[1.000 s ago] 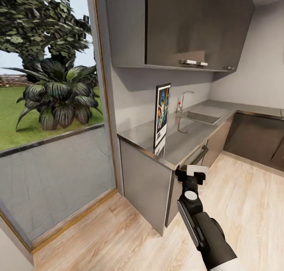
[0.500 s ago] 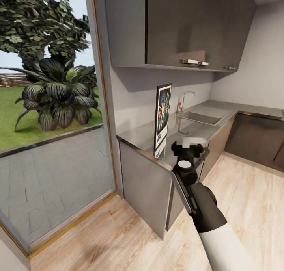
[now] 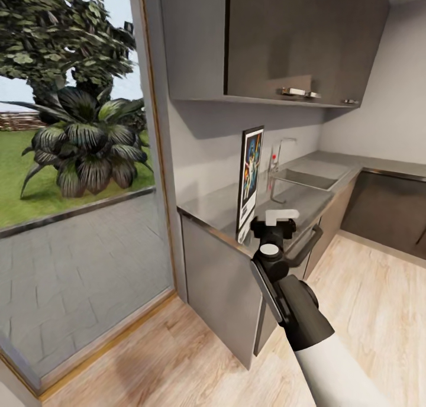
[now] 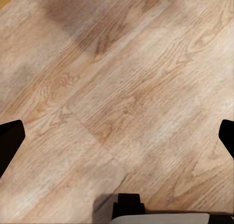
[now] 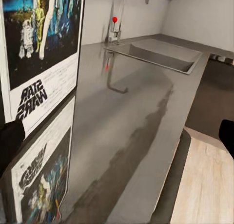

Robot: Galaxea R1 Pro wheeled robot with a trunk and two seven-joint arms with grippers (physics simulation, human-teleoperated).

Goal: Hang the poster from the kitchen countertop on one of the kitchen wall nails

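The poster point(image 3: 251, 182) stands upright near the near end of the kitchen countertop point(image 3: 307, 201), a tall white-bordered sheet with dark blue Star Wars artwork. My right gripper point(image 3: 278, 220) hovers at the counter's front edge, just right of the poster's lower part. In the right wrist view the poster point(image 5: 41, 53) rises close beside one dark fingertip point(image 5: 9, 143), and its mirror image lies on the shiny countertop point(image 5: 136, 131). That gripper point(image 5: 118, 138) is open with nothing between its fingers. My left gripper point(image 4: 117, 138) is open over wooden floor.
A sink point(image 3: 302, 178) and slim faucet point(image 3: 277, 152) sit further along the counter. Grey wall cabinets point(image 3: 284, 40) hang above. A tall window point(image 3: 71, 158) stands at the left, showing plants. Light wood floor point(image 3: 367, 300) runs along the cabinet fronts.
My right arm has risen and reached forward, bringing the gripper from below the counter edge up beside the poster's base. The view has shifted slightly.
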